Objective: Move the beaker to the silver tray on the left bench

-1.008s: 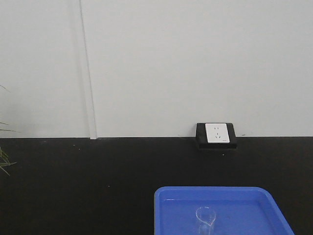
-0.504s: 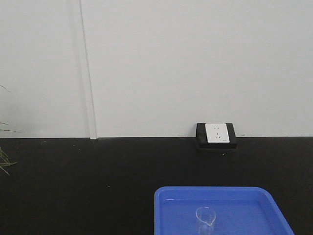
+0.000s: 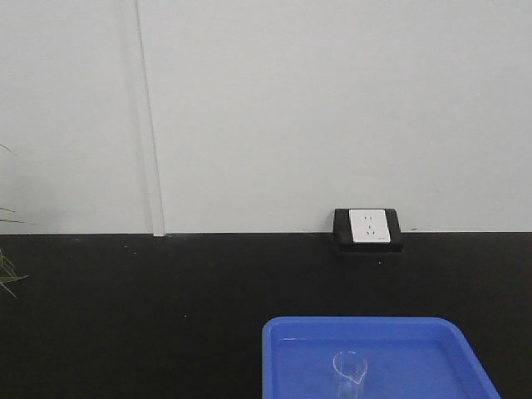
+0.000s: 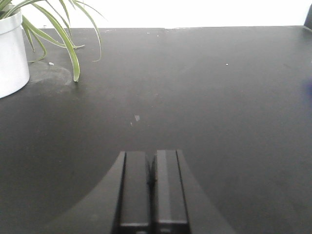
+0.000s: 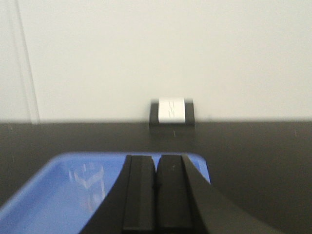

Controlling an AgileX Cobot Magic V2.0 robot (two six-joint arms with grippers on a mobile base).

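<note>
— Blue plastic tray (image 3: 278,332) with a raised rim sits on the matte black worktop (image 3: 150,307), apart from its back edge and the white wall socket (image 3: 369,226).
— And the beaker?
— The small clear glass beaker (image 3: 350,371) stands upright inside the tray, slightly left of its middle.
— The grippers?
— The left gripper (image 4: 152,161) hangs over bare worktop, fingers pressed together, empty. A white-potted green plant (image 4: 9,58) stands at the far left. The right gripper (image 5: 157,163) is likewise closed and empty, seemingly over the tray's near edge, though that view is blurred.
</note>
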